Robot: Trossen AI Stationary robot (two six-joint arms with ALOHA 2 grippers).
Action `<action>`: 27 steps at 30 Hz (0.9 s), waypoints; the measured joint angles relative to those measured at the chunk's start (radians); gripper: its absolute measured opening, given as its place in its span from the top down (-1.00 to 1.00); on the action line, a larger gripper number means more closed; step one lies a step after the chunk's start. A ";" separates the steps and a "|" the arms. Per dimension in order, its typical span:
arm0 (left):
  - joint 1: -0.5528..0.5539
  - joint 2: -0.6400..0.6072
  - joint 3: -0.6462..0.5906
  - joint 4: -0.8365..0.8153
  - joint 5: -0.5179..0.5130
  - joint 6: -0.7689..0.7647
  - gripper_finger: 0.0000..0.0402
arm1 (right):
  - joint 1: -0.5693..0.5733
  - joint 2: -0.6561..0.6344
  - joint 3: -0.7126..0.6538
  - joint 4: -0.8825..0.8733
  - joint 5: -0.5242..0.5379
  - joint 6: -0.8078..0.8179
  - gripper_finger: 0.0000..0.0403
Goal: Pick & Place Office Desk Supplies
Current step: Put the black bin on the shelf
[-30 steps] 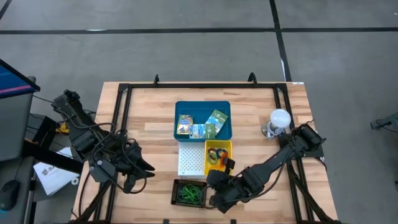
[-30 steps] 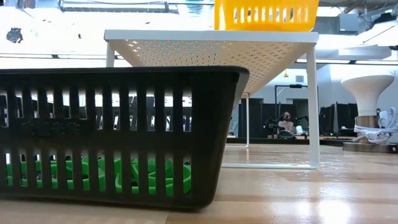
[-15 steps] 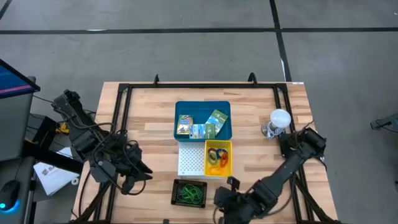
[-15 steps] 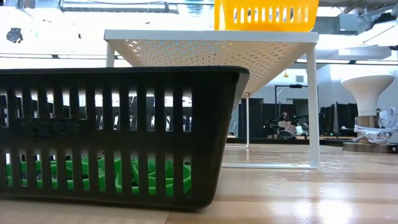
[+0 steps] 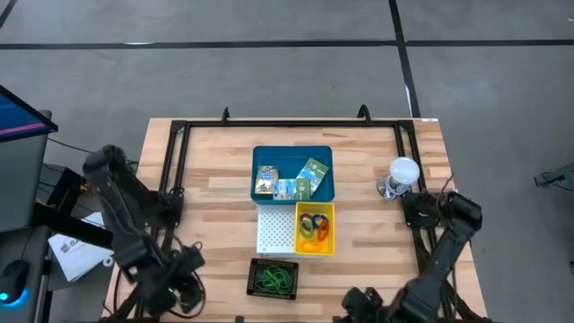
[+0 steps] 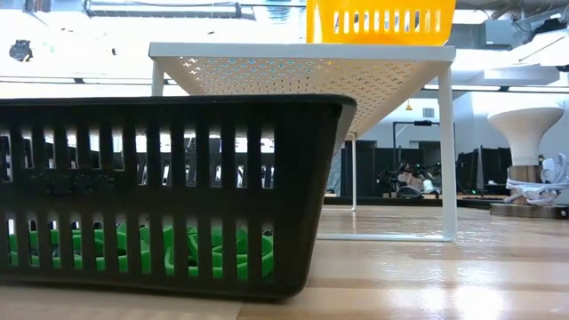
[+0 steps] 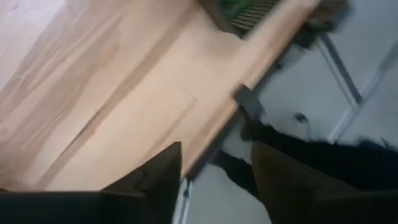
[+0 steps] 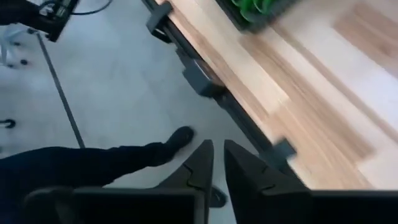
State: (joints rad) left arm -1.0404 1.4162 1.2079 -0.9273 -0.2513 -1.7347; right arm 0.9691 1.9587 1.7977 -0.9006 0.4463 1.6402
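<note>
Both arms pulled back to near edge, wooden table [image 5: 215, 188], grey floor [image 5: 269, 72]

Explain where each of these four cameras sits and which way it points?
High view: above, looking straight down on the wooden table, both arms at its near edge.
Low view: at tabletop height, looking level through the black basket; no arm shows.
Left wrist view: on the left arm, past the left gripper over the table's edge; jaws apart.
Right wrist view: on the right arm, past the right gripper toward the floor.
Shared: the high and low views both show the green rubber bands.
</note>
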 joint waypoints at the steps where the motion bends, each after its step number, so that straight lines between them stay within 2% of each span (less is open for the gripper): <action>1: 0.009 0.027 0.000 0.001 -0.002 -0.025 0.03 | 0.011 0.000 0.000 -0.019 0.001 0.026 0.77; 5: 0.076 0.130 0.000 0.027 -0.013 -0.075 -0.18 | 0.043 0.000 0.000 -0.109 0.000 0.095 0.62; 8: 0.143 0.177 0.000 0.083 -0.015 -0.095 -0.26 | 0.052 0.000 0.000 -0.153 0.000 0.096 0.53; 14: 0.255 0.236 0.000 0.198 -0.016 -0.071 -0.20 | 0.071 0.000 0.000 -0.212 0.000 0.082 0.43; 20: 0.292 0.275 0.000 0.224 -0.003 -0.031 -0.11 | 0.103 0.000 0.000 -0.307 0.002 0.104 0.41; 22: 0.291 0.281 0.000 0.261 -0.011 0.040 -0.10 | 0.113 0.000 0.000 -0.330 0.014 0.117 0.41; 25: 0.280 0.279 0.000 0.342 -0.021 0.295 -0.09 | 0.127 0.000 0.000 -0.352 0.037 0.132 0.41; 27: 0.273 0.269 0.000 0.372 0.012 0.459 -0.07 | 0.133 0.000 0.000 -0.368 0.050 0.138 0.41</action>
State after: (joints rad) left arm -0.7676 1.6850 1.2079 -0.5558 -0.2393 -1.2761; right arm 1.1016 1.9587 1.7977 -1.2682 0.4958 1.7787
